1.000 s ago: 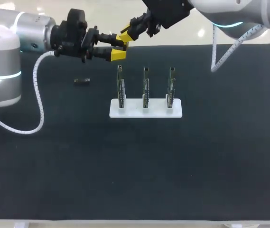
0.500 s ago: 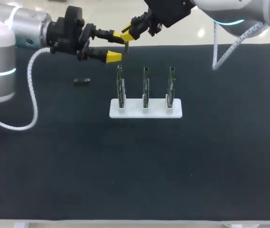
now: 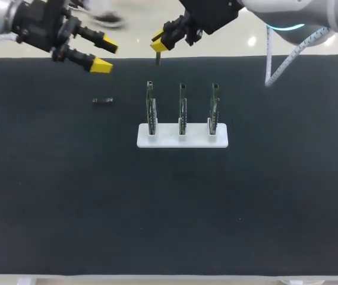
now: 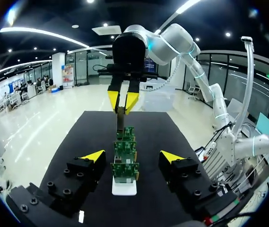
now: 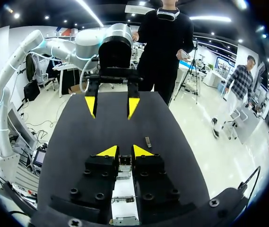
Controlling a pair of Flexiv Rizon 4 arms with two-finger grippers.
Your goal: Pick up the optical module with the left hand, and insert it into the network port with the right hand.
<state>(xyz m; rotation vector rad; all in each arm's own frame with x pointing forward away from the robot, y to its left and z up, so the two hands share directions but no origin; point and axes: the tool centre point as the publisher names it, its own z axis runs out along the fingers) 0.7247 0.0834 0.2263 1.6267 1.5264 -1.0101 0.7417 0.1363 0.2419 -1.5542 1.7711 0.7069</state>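
Three upright boards (image 3: 182, 110) amid open mat (image 3: 157, 208)

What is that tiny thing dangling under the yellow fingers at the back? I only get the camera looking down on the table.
Observer: It is a little plug. The right wrist view shows the right gripper pinching it between both yellow tips.
Operator: Is it over the standing boards?
Observer: In the right wrist view the boards and their white stand sit right under that gripper's fingers.
Operator: Is the plug crooked?
Observer: It doesn't look so. From the left wrist view it hangs straight down from the tips, in line with the row of boards.
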